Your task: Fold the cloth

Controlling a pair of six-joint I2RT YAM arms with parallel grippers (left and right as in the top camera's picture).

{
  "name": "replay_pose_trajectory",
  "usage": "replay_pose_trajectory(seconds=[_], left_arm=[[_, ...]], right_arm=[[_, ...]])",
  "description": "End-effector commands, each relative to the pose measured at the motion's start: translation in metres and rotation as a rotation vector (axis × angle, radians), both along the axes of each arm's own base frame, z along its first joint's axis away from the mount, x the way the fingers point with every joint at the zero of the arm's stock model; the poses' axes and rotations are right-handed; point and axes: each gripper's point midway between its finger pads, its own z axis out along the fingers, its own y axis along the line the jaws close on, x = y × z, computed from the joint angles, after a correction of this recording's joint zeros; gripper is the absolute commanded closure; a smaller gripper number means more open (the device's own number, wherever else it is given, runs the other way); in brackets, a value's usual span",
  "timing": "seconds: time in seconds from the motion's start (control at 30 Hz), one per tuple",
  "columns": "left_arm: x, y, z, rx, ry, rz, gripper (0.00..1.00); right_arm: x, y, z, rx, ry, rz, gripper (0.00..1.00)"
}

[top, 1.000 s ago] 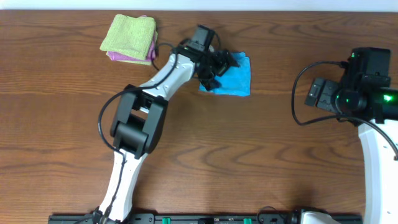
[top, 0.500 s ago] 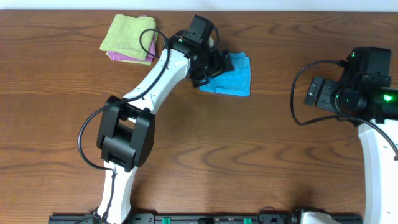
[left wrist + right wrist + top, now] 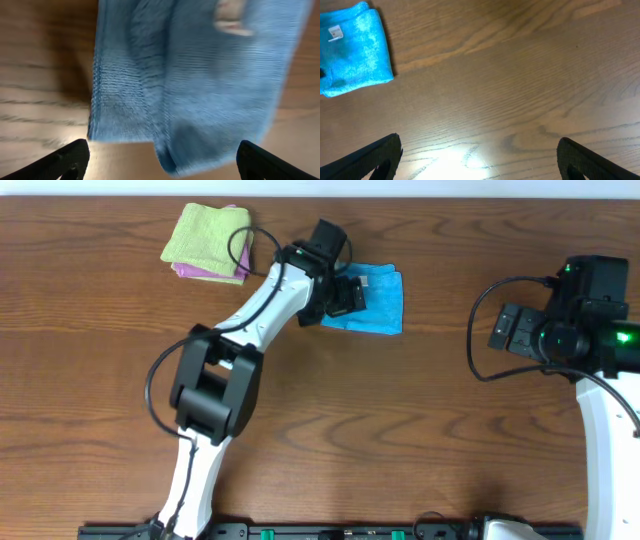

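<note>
Shows the cloth [image 3: 378,302] lying flat on the wooden table [image 3: 420,430], toward the far edge and a little right of centre, doubled into a compact rectangle with layered hems visible in the left wrist view. Places the white tag [image 3: 336,32] on its upper face (blurred in the left wrist view). Sets the left gripper [image 3: 345,292] directly over the cloth's left part, fingers [image 3: 70,157] spread wide to either side of the fabric and clamped on nothing; cannot tell whether the tips touch it. Locates the right gripper [image 3: 512,330] well apart to the right, above bare wood, jaws likewise fully parted and empty. Includes, beyond the left arm at the far left, a lime-green folded cloth [image 3: 205,230] stacked on a pink folded cloth [image 3: 205,272], both apart from the blue one.
</note>
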Motion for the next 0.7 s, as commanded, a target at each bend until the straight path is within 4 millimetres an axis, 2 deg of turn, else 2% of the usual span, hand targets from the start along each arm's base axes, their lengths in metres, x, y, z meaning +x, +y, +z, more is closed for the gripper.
replay_pose_trajectory(seconds=[0.0, 0.2, 0.3, 0.67], left_arm=[[-0.002, -0.008, -0.004, -0.04, 0.036, 0.036, 0.05], [-0.007, -0.017, -0.003, -0.068, 0.073, 0.09, 0.05], [-0.012, -0.028, 0.001, -0.133, 0.13, 0.128, 0.05], [-0.012, -0.024, -0.001, -0.111, 0.143, 0.168, 0.05]], right_arm=[[0.0, 0.0, 0.003, 0.001, -0.006, 0.007, 0.01], [0.0, 0.0, 0.003, 0.001, -0.007, 0.007, 0.01], [0.0, 0.0, 0.003, 0.001, -0.007, 0.007, 0.01], [-0.001, 0.0, 0.002, 0.002, -0.001, 0.008, 0.01]])
